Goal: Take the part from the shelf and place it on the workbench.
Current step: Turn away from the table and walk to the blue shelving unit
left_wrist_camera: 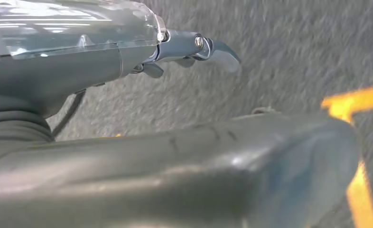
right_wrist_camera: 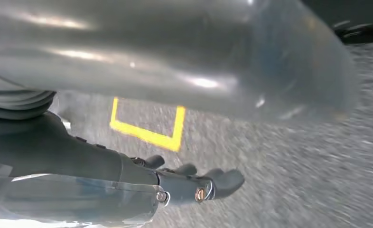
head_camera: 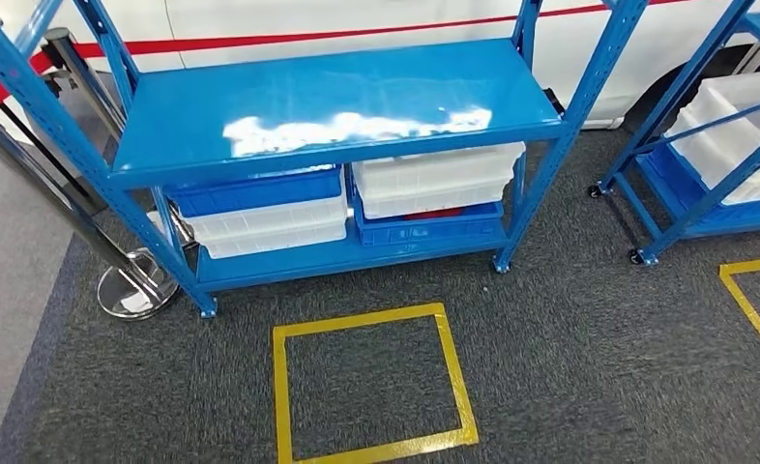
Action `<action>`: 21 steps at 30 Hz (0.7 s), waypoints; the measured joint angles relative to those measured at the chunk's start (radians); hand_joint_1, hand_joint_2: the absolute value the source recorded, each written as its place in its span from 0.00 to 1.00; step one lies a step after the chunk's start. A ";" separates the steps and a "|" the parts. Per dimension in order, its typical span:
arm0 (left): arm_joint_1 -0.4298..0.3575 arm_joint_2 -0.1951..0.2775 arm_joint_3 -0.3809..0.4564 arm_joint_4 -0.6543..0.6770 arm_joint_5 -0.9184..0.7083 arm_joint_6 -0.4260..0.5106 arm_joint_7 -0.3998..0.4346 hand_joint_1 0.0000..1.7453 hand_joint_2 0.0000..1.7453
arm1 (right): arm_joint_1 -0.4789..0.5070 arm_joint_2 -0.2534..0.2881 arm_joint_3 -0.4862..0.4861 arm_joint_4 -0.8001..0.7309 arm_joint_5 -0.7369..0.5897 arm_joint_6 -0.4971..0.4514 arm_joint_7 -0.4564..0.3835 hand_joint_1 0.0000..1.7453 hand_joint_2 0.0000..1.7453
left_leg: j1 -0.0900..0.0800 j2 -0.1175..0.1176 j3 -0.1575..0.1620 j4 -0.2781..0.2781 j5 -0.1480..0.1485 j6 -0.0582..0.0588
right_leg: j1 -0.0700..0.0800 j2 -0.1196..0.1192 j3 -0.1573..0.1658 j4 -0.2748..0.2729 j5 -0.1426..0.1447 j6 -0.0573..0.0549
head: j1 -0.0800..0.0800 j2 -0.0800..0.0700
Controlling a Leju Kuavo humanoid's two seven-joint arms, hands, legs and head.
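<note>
Blue shelf (head_camera: 337, 106) stands ahead; both hands hang floorward, left hand (left_wrist_camera: 175, 52) and right hand (right_wrist_camera: 184, 183) fingers loosely apart, empty.

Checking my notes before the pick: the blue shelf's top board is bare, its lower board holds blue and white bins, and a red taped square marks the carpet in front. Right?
One slip: the taped square on the carpet is yellow, not red, as the head view shows. The rest holds: the blue shelf has a bare top board, and blue and white bins sit on its lower board.
</note>
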State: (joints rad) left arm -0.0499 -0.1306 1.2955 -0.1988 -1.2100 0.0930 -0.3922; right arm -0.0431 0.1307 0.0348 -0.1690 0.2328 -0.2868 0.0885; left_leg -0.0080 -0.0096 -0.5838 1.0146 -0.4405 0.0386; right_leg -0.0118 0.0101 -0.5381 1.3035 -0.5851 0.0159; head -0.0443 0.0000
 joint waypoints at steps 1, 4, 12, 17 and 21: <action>0.001 0.000 0.000 0.000 0.000 0.000 0.000 0.00 0.00 | 0.002 0.000 0.000 0.000 0.000 0.000 0.000 0.00 0.00 | 0.000 -0.002 0.025 -0.004 -0.018 0.001 | -0.001 0.000 -0.044 0.023 -0.049 0.001 | 0.000 0.000; 0.005 -0.001 0.000 0.000 0.000 0.000 0.000 0.00 0.00 | 0.013 -0.001 -0.003 0.001 0.000 0.000 0.001 0.00 0.00 | 0.003 -0.015 0.108 -0.011 -0.080 -0.002 | -0.001 -0.003 -0.136 -0.023 -0.153 0.006 | 0.000 0.000; 0.000 -0.002 -0.001 0.001 0.000 -0.005 0.003 0.00 0.00 | 0.017 -0.002 -0.005 0.003 -0.003 0.001 -0.006 0.00 0.00 | 0.000 -0.015 0.203 0.065 -0.129 -0.043 | 0.005 -0.002 -0.136 -0.237 0.177 -0.035 | -0.001 0.000; -0.002 -0.002 -0.001 0.001 -0.001 -0.008 0.006 0.00 0.00 | 0.015 -0.001 -0.005 0.003 -0.003 0.001 -0.010 0.00 0.00 | 0.012 0.001 -0.006 0.281 -0.211 -0.070 | 0.001 -0.001 -0.007 -0.296 0.112 -0.047 | -0.002 0.000; 0.010 -0.002 -0.001 0.001 -0.001 -0.009 0.007 0.00 0.00 | 0.020 -0.001 -0.005 0.003 -0.003 0.001 -0.010 0.00 0.00 | 0.017 0.005 -0.077 0.149 -0.211 -0.064 | -0.001 0.003 0.097 -0.307 0.036 -0.040 | -0.001 0.000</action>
State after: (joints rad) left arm -0.0398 -0.1328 1.2947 -0.1976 -1.2112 0.0843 -0.3851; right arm -0.0231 0.1295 0.0297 -0.1656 0.2296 -0.2853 0.0782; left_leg 0.0087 -0.0046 -0.6608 1.1638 -0.6519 -0.0254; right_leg -0.0124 0.0130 -0.4413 0.9960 -0.5488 -0.0240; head -0.0457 0.0000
